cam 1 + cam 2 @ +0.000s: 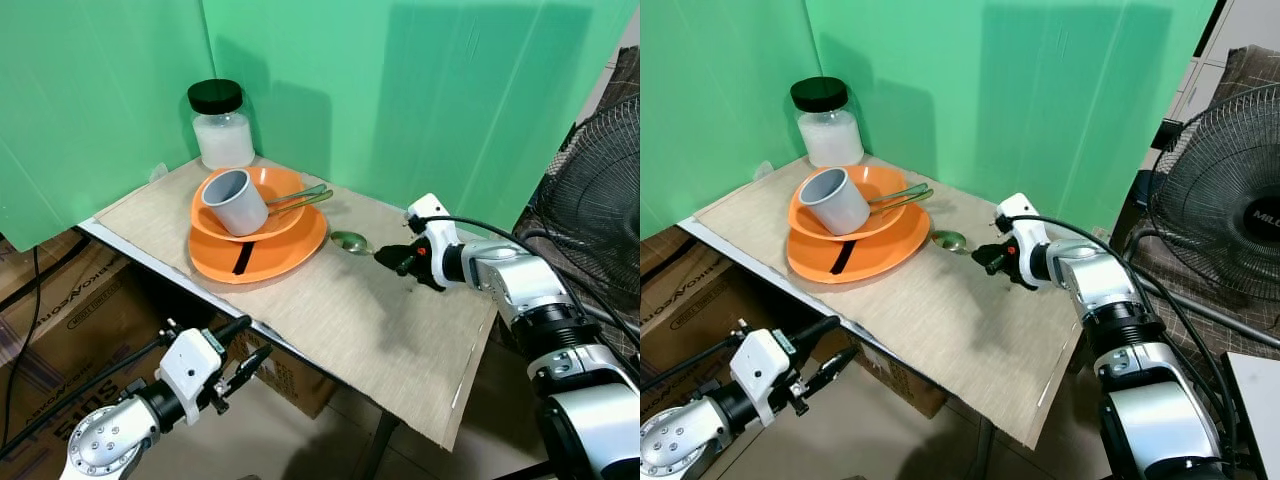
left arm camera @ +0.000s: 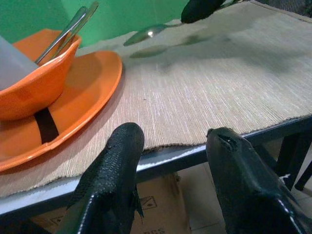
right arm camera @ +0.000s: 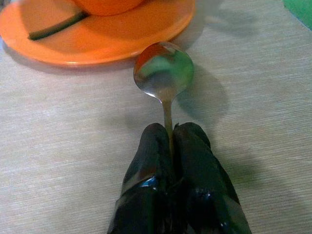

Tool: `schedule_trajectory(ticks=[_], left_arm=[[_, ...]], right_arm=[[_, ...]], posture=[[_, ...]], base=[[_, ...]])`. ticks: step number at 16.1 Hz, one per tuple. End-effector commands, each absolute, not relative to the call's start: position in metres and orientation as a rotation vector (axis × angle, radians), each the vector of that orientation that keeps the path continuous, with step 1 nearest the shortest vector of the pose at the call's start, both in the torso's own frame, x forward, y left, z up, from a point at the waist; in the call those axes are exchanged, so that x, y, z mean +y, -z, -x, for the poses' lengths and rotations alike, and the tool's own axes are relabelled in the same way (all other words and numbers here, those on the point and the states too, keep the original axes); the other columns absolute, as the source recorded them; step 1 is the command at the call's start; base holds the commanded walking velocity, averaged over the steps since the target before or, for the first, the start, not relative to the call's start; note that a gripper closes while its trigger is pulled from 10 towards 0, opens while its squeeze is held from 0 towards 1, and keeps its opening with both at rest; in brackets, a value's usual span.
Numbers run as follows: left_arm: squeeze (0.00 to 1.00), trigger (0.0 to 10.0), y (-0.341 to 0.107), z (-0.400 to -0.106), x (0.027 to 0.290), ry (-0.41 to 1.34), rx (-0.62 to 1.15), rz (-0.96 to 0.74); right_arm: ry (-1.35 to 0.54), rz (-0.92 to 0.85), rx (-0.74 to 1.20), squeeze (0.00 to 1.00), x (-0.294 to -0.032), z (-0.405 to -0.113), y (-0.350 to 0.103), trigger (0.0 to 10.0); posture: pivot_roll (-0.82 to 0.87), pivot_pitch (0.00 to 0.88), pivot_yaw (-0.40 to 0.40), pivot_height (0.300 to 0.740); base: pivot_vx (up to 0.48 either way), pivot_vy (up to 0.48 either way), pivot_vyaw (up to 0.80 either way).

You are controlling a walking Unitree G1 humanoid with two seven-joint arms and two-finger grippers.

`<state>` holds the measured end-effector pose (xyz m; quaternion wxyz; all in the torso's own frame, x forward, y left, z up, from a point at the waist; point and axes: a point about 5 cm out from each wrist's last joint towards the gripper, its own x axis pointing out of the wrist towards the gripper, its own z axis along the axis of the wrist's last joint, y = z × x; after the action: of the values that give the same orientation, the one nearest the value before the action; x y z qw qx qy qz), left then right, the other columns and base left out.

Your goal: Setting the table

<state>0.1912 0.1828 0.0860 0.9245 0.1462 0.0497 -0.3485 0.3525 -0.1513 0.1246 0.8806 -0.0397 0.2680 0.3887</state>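
Note:
My right gripper (image 1: 390,258) is shut on the handle of a metal spoon (image 1: 350,241), holding it low over the beige placemat (image 1: 340,310), just right of the orange plate (image 1: 265,258). In the right wrist view the spoon (image 3: 164,72) sticks out from between the closed fingers (image 3: 146,180). An orange bowl (image 1: 285,215) sits on the plate and holds a tipped grey cup (image 1: 235,200) and two pieces of cutlery (image 1: 300,198). A dark strip (image 1: 243,257) lies on the plate. My left gripper (image 1: 245,345) is open, just beyond the table's front edge.
A glass jar (image 1: 222,125) with a black lid stands at the table's back corner against green screens. A black fan (image 1: 600,180) stands to the right. Cardboard boxes (image 1: 60,300) sit under the table.

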Motion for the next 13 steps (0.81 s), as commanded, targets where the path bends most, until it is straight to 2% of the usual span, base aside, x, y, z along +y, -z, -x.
schedule_trajectory(ticks=[1,4,11,12,13], left_arm=[[0.0,10.0,-0.088,-0.196,0.185,0.684,0.095,-0.286],[0.0,10.0,-0.1,-0.206,0.187,0.607,0.04,-0.19],[0.0,10.0,-0.103,-0.206,0.184,0.614,0.04,-0.151],[0.0,10.0,-0.103,-0.204,0.184,0.621,0.046,-0.145],[0.0,10.0,-0.103,-0.201,0.183,0.635,0.059,-0.135]], right_arm=[[-0.822,0.0,0.477,0.0,-0.147,-0.358,-0.145,0.0],[-0.839,-0.189,0.462,0.0,-0.143,-0.352,-0.143,0.0],[-0.824,-0.403,0.546,0.0,-0.141,-0.33,-0.129,0.0],[-0.81,-0.419,0.566,0.0,-0.144,-0.326,-0.128,1.6],[-0.799,-0.454,0.589,0.0,-0.146,-0.32,-0.127,2.2]], posture=[[-0.06,0.0,0.019,0.74],[-0.05,0.0,0.02,0.74],[-0.05,0.0,0.02,0.74],[-0.05,0.0,0.016,0.74],[-0.05,0.0,0.016,0.74]], base=[[0.0,0.0,0.0],[0.0,0.0,0.0],[0.0,0.0,0.0],[0.0,0.0,0.0],[0.0,0.0,0.0]])
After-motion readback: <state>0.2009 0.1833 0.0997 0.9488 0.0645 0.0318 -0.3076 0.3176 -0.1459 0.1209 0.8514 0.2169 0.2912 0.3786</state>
